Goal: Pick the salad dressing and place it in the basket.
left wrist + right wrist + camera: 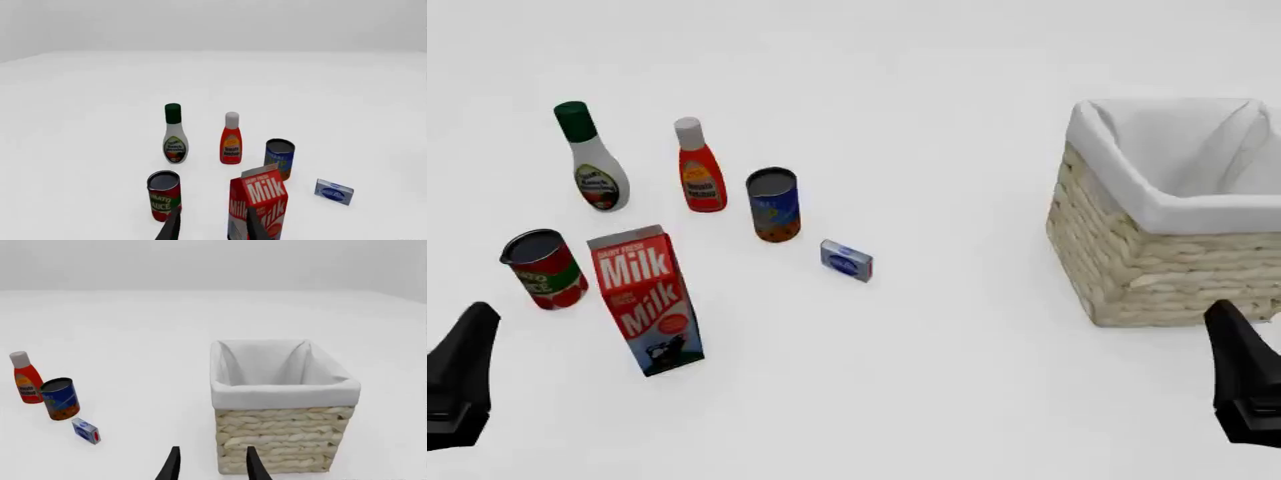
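Left pincer (212,227) apart, holding nothing; right pincer (212,464) likewise. Salad dressing (591,157) stands far left on the surface, well apart from basket (1148,250). Risk: I clip milk carton (646,300) or tomato can (545,268) reaching over.

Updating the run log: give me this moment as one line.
phase: pre-grasp | salad dressing: upright, untouched, far left | basket: right, nothing visible inside | left gripper: open, holding nothing | right gripper: open, holding nothing
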Motion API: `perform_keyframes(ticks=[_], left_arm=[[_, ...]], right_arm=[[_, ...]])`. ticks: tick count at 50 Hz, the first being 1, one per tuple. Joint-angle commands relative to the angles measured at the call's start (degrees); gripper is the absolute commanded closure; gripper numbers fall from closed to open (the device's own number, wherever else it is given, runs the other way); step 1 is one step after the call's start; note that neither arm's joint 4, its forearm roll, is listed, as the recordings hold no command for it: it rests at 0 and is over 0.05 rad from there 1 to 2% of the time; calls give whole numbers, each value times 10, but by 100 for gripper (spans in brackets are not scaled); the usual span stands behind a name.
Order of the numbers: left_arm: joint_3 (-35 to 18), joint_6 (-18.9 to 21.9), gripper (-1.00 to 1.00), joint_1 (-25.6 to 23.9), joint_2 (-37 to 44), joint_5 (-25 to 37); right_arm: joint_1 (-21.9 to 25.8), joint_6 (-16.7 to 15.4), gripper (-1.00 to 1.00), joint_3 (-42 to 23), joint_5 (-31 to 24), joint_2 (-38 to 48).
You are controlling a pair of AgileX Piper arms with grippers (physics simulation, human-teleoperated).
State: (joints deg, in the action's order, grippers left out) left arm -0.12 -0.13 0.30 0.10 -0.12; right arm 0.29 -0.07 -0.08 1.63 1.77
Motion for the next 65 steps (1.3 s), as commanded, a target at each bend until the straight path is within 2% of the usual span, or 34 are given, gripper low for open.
perform_keyframes(ticks=[1, 8, 15, 19, 21, 23, 25, 28, 30, 36, 40, 41, 42, 51, 56, 57, 59, 63, 65], left_arm=[[-5, 5, -100, -8, 0, 4], [-8, 9, -100, -7, 0, 4], [-42, 5, -100, -6, 3, 23], [-79, 14, -100, 0, 70, -6], [-96, 41, -100, 11, 114, -29], [-115, 17, -100, 12, 157, -44], [-139, 33, -100, 21, 200, -61], [-176, 83, -100, 23, 250, -78], [-206, 74, -100, 19, 281, -80], [-277, 91, -100, 16, 361, -90], [-320, 120, -100, 11, 404, -97], [-320, 120, -100, 11, 405, -97], [-345, 119, -100, 8, 433, -93], [-463, 121, -100, 15, 530, -73], [-545, 107, -100, 22, 598, -40], [-545, 107, -100, 22, 598, -40], [-574, 124, -100, 35, 625, -31], [-642, 94, -100, 47, 686, 15], [-663, 93, -100, 57, 704, 21]], right_arm=[[-6, 3, -100, -1, -18, -15], [-8, 5, -100, -3, -19, -16], [-6, 6, -100, -4, -21, -16], [-6, 7, -100, -5, -21, -17], [-7, 10, -100, -5, -20, -17], [-8, 11, -100, -6, -20, -17], [-7, 11, -100, -7, -21, -17], [-7, 8, -100, -10, -24, -17], [-8, 6, -100, -12, -24, -17], [-9, 7, -100, -11, -24, -17], [-8, 6, -100, -8, -23, -17], [-8, 6, -100, -8, -23, -17], [-7, 7, -100, -7, -22, -17], [-3, 7, -100, -5, -22, -17], [-3, 7, -100, -4, -22, -17], [-3, 7, -100, -4, -22, -17], [-4, 8, -100, -4, -21, -17], [-7, 9, -100, -1, -20, -17], [-7, 10, -100, -1, -20, -17]])
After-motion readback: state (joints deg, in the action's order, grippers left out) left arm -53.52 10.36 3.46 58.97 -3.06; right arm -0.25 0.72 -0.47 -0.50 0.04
